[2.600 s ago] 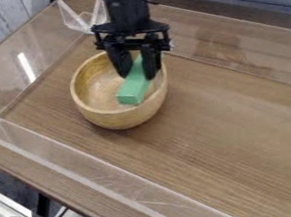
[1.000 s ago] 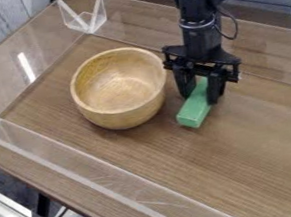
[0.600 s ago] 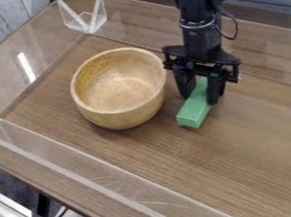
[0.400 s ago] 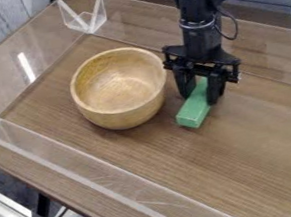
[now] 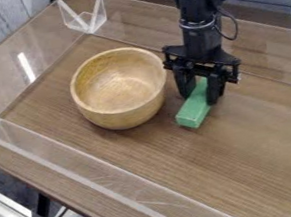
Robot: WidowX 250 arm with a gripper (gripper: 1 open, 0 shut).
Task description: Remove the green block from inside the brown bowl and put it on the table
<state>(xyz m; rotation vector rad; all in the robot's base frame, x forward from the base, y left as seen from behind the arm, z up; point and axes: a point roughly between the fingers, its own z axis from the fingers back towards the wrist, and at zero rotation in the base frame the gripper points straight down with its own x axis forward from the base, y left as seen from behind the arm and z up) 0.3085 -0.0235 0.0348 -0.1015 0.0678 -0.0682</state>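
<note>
Table first: big brown wood-grain top w/ low clear acrylic walls round the edge, flat and grippy-looking, so a block set on it shouldn't slide far. Brown bowl next, round, thick-walled, pale grained inside, empty now; it sits left of the arm, near but apart from the block. Gripper hangs straight down just right of the bowl, black fingers clenched on the green block, pinching its upper end across the narrow sides. Block is out of the bowl, lower end at or on the tabletop, leaning a bit rather than lying flat; can't tell for sure if it's fully resting. Handling, as a guess: small plain bar, prob. light and stiff (foam, wood or plastic), not fragile, faces smooth so maybe a bit slippery under hard pads. Best hold is what's in use: across the short width, though nearer mid-length would keep it from pivoting. Since it's pinched at one end and tilted, expect it to tip over flat on release; harmless given the low height.
</note>
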